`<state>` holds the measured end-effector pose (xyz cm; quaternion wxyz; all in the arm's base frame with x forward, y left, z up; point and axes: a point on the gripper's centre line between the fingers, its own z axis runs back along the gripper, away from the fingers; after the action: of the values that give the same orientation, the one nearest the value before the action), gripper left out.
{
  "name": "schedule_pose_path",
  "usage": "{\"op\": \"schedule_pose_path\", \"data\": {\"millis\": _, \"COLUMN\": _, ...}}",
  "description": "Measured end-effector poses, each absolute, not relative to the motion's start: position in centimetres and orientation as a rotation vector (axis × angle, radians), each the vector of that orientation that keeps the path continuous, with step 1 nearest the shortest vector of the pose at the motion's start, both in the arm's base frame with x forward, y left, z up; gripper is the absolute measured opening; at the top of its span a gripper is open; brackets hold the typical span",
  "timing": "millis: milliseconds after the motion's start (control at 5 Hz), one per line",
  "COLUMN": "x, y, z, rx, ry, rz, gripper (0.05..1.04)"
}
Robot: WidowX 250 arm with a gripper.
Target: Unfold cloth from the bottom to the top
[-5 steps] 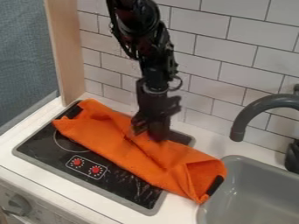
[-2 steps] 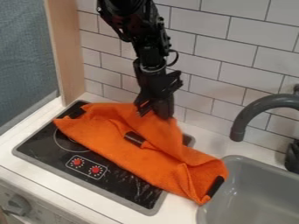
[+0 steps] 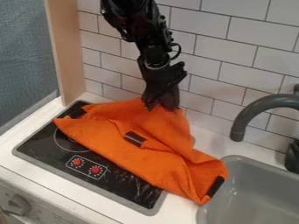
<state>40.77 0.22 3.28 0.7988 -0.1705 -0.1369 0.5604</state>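
The black gripper (image 3: 159,106) hangs over the back edge of the stove, close to the tiled wall, shut on the top edge of the orange cloth (image 3: 128,155). From there the cloth slopes down in a raised peak to the stove. Its front part lies diagonally across the cooktop, with the right end folded over beside the sink. Dark patches show on the cloth at its left end, in the middle and at its right end. Part of its held edge is hidden by the gripper.
The black stove top (image 3: 46,148) with two red knobs lies under the cloth. A grey sink (image 3: 257,197) and dark faucet (image 3: 251,116) are at the right. A wooden panel (image 3: 64,52) stands at the left, with white tiles behind.
The gripper has risen toward the wall, pulling the cloth's back edge up and back. The middle dark patch has come into sight, while the cloth's front edge has stayed about where it was.
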Motion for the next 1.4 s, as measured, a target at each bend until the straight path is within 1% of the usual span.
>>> {"op": "schedule_pose_path", "data": {"millis": 200, "x": 42.1, "y": 0.2, "z": 3.1, "rx": -0.432, "ry": -0.354, "rz": 1.245, "gripper": 0.051}}
{"op": "schedule_pose_path", "data": {"millis": 400, "x": 42.6, "y": 0.5, "z": 2.3, "rx": -0.422, "ry": -0.396, "rz": 1.261, "gripper": 0.051}}
{"op": "schedule_pose_path", "data": {"millis": 600, "x": 43.1, "y": 0.5, "z": 1.3, "rx": -0.427, "ry": -0.392, "rz": 1.284, "gripper": 0.051}}
{"op": "schedule_pose_path", "data": {"millis": 800, "x": 43.1, "y": 0.5, "z": 1.0, "rx": -0.42, "ry": -0.394, "rz": 1.299, "gripper": 0.068}}
{"op": "schedule_pose_path", "data": {"millis": 1000, "x": 43.1, "y": 0.5, "z": 1.0, "rx": -0.419, "ry": -0.391, "rz": 1.307, "gripper": 0.229}}
{"op": "schedule_pose_path", "data": {"millis": 1200, "x": 43.1, "y": 0.5, "z": 1.0, "rx": -0.425, "ry": -0.386, "rz": 1.315, "gripper": 0.478}}
{"op": "schedule_pose_path", "data": {"millis": 1400, "x": 43.1, "y": 0.5, "z": 1.0, "rx": -0.43, "ry": -0.384, "rz": 1.302, "gripper": 0.802}}
